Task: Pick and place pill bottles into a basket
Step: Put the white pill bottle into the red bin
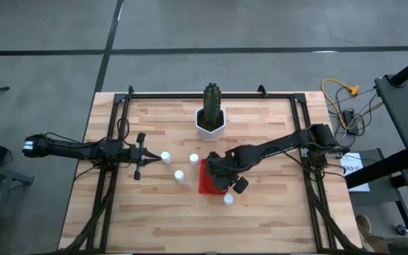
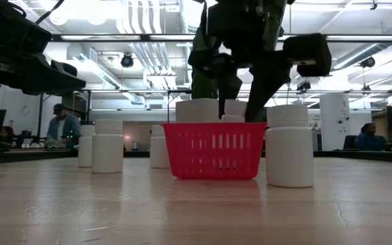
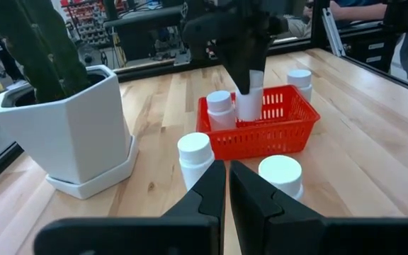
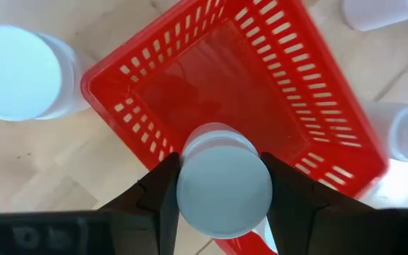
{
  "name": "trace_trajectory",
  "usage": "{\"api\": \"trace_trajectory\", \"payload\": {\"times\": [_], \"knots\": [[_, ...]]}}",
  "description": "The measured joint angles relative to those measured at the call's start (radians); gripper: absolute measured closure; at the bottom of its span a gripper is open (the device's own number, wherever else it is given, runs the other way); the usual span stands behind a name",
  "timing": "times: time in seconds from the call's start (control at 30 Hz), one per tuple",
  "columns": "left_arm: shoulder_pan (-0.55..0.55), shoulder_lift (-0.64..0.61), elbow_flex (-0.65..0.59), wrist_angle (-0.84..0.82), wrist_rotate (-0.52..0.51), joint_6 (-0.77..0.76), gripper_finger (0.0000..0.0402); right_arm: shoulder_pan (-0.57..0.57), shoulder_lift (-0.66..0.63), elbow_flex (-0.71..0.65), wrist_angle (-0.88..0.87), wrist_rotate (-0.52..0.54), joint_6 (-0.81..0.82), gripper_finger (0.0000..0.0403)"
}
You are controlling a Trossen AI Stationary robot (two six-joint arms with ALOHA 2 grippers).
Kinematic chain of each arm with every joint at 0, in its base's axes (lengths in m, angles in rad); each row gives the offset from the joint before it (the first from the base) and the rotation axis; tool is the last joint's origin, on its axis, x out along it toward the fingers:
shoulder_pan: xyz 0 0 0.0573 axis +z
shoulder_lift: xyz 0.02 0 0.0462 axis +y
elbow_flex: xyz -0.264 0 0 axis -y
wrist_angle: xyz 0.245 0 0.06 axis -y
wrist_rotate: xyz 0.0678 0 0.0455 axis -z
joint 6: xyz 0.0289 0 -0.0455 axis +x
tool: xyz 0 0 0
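Pill bottles: one white bottle [image 4: 224, 180] clamped between the fingers of the right claw [image 4: 222, 185], held upright over the far right part of the red basket [image 4: 275, 85]; a second bottle [image 3: 220, 110] stands inside the basket. Loose bottles on the wooden surface [image 1: 154, 212]: three to the basket's left [image 1: 166, 157] [image 1: 179, 176] [image 1: 194, 159], one just beside its near right corner [image 1: 228, 200]. Left claw [image 3: 227, 185]: fingers together, empty, hovering low left of the loose bottles, pointed at the basket. Cactus pot [image 1: 210, 125]: white, behind the basket.
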Motion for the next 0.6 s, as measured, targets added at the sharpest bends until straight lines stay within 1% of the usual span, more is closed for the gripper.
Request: {"api": "trace_trajectory", "payload": {"times": [0.37, 0.47, 0.6], "knots": [[0.0, 0.0, 0.0, 0.0, 0.0, 0.0, 0.0398, 0.0, 0.021, 0.0, -0.007, -0.013, 0.027, 0.0256], [0.0, 0.0, 0.0, 0.0, 0.0, 0.0, 0.0398, -0.001, 0.021, 0.0, -0.008, -0.055, 0.032, 0.0256], [0.0, 0.0, 0.0, 0.0, 0.0, 0.0, 0.0398, 0.0, 0.021, 0.0, -0.008, -0.062, 0.031, 0.0256]]}}
